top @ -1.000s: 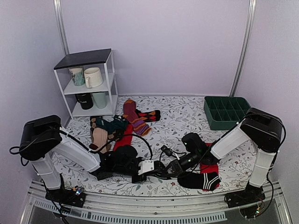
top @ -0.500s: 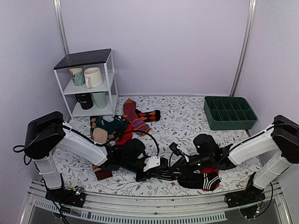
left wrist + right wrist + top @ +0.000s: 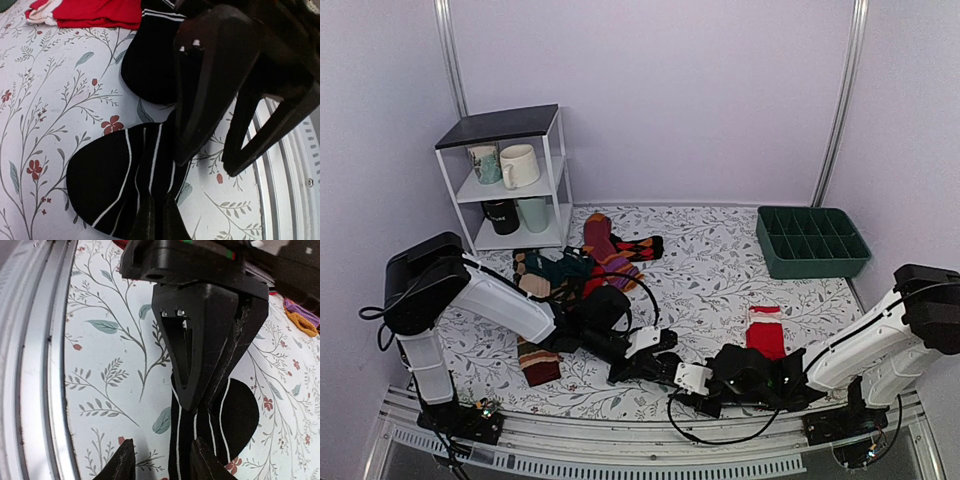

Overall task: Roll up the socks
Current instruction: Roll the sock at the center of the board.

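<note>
Right arm [image 3: 860,345] dropped low toward front rail [image 3: 570,440] since earlier, baring red sock [image 3: 765,338]. Wrist views alone show left gripper [image 3: 156,220] pinching striped sock [image 3: 112,177], right gripper [image 3: 161,452] spread open beside it; overhead, sock indistinct.

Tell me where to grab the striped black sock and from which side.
Probably the narrow gathered part of the striped sock, where the knit bunches into folds, not the wide rounded end lying flat. Come from above, closing across that narrow width.
</note>
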Controlling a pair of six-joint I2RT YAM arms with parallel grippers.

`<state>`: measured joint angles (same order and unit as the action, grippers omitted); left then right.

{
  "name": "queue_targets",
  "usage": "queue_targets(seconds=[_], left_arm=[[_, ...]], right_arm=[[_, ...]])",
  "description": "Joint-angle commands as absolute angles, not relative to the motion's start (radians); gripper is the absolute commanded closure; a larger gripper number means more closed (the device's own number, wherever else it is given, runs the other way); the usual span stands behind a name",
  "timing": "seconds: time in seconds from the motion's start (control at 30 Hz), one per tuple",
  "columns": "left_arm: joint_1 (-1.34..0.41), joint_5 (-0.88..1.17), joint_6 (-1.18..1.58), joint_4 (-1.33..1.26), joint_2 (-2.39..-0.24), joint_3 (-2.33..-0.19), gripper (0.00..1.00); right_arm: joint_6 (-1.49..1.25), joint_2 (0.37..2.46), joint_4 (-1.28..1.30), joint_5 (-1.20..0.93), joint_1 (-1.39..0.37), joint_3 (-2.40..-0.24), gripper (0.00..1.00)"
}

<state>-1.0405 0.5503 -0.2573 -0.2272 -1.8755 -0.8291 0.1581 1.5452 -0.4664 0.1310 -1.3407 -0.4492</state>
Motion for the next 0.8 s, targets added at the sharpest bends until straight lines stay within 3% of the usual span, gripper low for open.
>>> queue_targets(seconds=[0.0, 0.13, 0.53, 0.63, 0.7, 0.77], left_arm=[[-1.042, 0.566, -0.244, -0.025, -1.939, -0.782, 1.00], [-1.041, 0.568, -0.243, -0.029, -1.937, -0.779, 1.00], [-1.040, 0.571, -0.243, -0.040, -1.939, -0.775, 1.00], [-1.040, 0.571, -0.243, -0.040, -1.940, -0.775, 1.00], [-1.039, 0.564, -0.242, -0.043, -1.939, -0.775, 1.00], [-1.039, 0.520, -0.225, -0.065, -1.931, -0.768, 1.00]], right_arm=[[0.261, 1.622, -0.438, 0.444, -1.413, -0.508, 0.61], [0.288, 1.643, -0.429, 0.534, -1.433, -0.520, 0.62], [0.162, 1.637, -0.324, 0.464, -1.435, -0.526, 0.66], [0.157, 1.655, -0.323, 0.446, -1.435, -0.536, 0.73], [0.148, 1.678, -0.305, 0.429, -1.434, -0.548, 0.88], [0.109, 1.700, -0.285, 0.409, -1.433, -0.557, 0.94]])
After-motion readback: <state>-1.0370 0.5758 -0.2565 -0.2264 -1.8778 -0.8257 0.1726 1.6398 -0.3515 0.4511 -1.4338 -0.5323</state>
